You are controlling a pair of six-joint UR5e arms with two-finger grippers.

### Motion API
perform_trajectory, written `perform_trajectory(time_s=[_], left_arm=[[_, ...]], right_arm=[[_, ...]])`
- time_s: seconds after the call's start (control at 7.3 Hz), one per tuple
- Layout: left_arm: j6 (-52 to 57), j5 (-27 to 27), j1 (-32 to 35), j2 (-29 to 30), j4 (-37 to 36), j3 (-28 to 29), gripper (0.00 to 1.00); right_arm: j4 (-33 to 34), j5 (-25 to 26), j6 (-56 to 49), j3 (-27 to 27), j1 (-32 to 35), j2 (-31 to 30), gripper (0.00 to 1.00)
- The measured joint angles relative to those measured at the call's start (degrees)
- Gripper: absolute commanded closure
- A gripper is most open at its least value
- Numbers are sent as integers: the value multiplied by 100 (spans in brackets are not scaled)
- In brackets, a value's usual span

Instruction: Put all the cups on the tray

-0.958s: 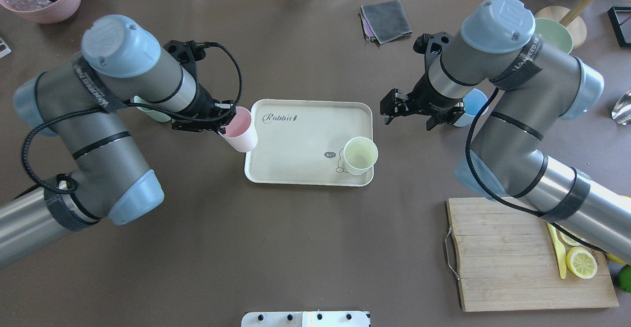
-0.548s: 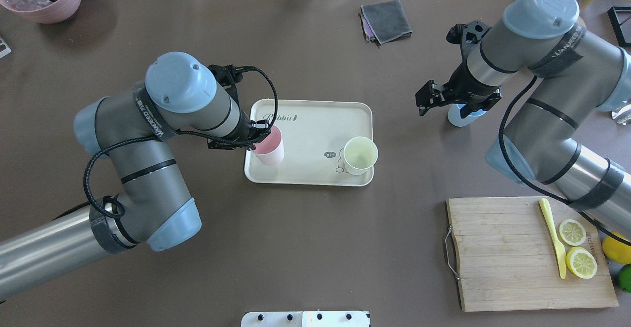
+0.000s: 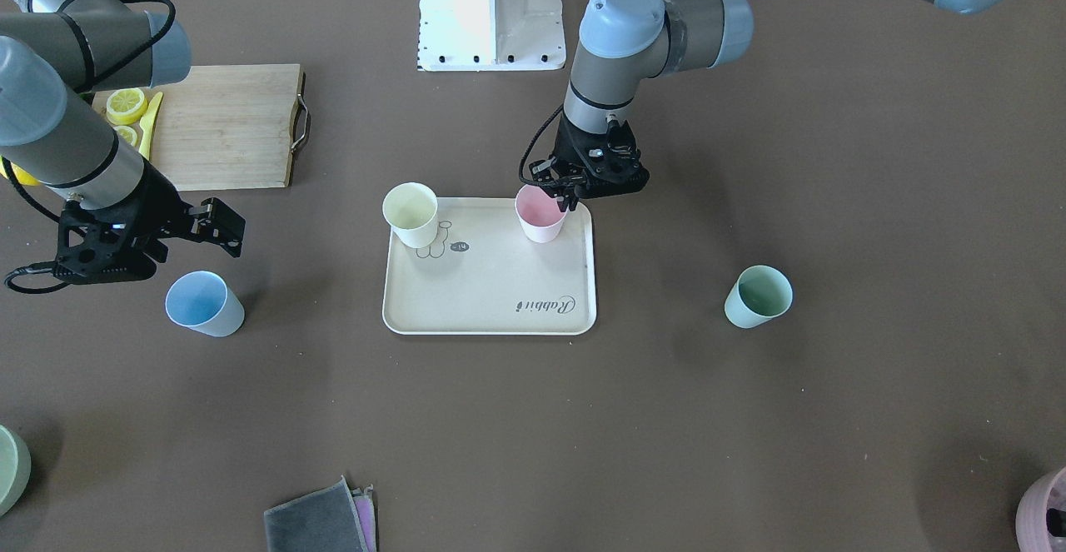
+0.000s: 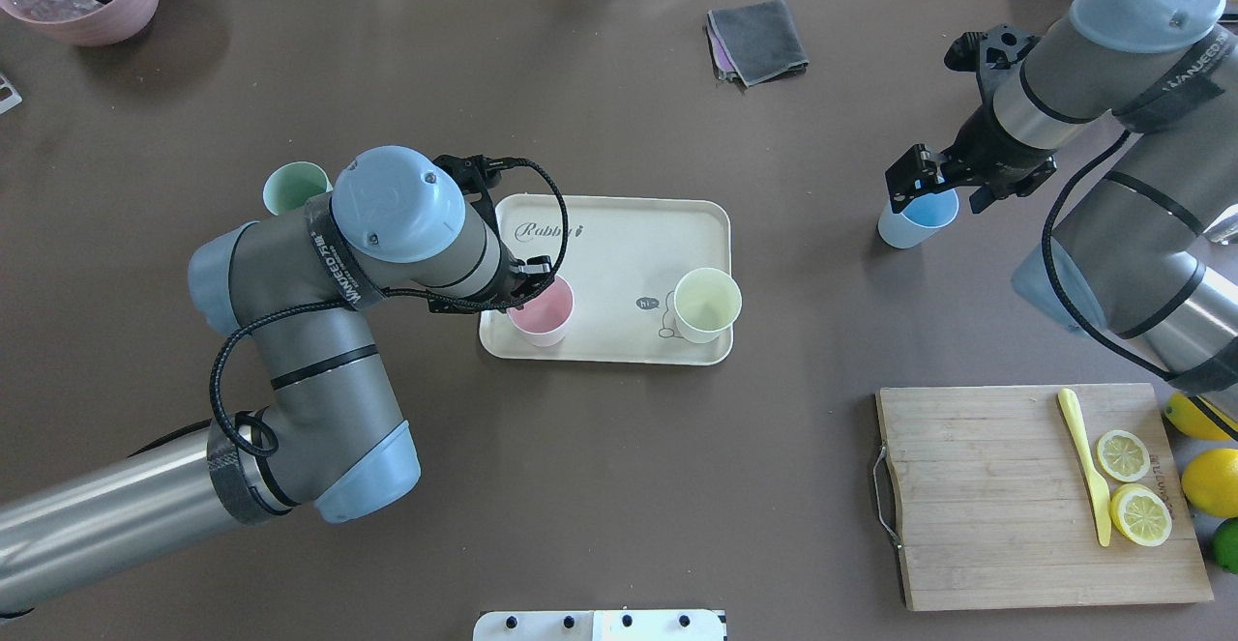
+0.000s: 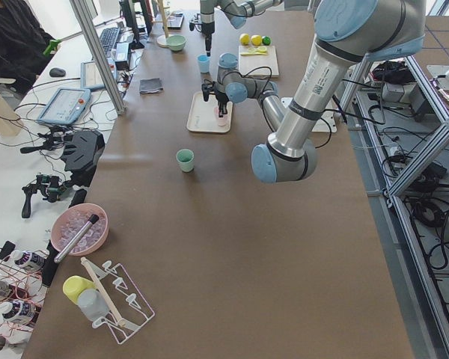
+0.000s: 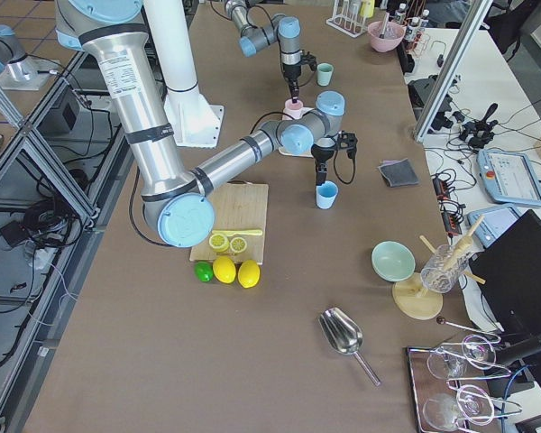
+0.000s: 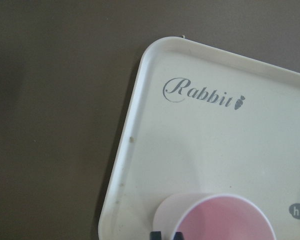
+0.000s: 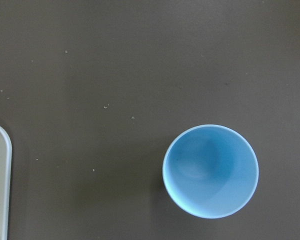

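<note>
While the left jaws clamp the pink cup (image 4: 542, 310) by its rim, apparently set down on the tray (image 4: 619, 225) near the yellow cup (image 4: 706, 303), letting go is due next. Right jaws hang apart above the blue cup (image 4: 914, 220), which stands on the tabletop (image 4: 619, 477) like the mint cup (image 4: 290, 187).

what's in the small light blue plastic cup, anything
Empty: the right wrist view looks straight into the light blue plastic cup and shows only its bare bottom.

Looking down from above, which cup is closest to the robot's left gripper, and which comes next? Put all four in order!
1. Pink cup: held by the left gripper, on the tray's left end.
2. Yellow cup: on the tray's right end.
3. Mint green cup: off the tray, to the left.
4. Blue cup: far right.
</note>
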State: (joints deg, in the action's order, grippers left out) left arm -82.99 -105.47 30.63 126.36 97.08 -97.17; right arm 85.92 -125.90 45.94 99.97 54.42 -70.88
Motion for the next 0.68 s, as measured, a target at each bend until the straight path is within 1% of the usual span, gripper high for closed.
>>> perform_trajectory(time_s=[0.14,0.41,0.68], left_arm=[[-23,54,-2,9,1,-6,3],[-7,52,41,83,-10,-70,3],[19,-73,170,118,-42,-143,3]], right_arm=[[-16,0,-174,-141,116,-5,0],[-51,-77,-612,-502,369,24,0],[-243,-95,-781,-875,395,71,0]])
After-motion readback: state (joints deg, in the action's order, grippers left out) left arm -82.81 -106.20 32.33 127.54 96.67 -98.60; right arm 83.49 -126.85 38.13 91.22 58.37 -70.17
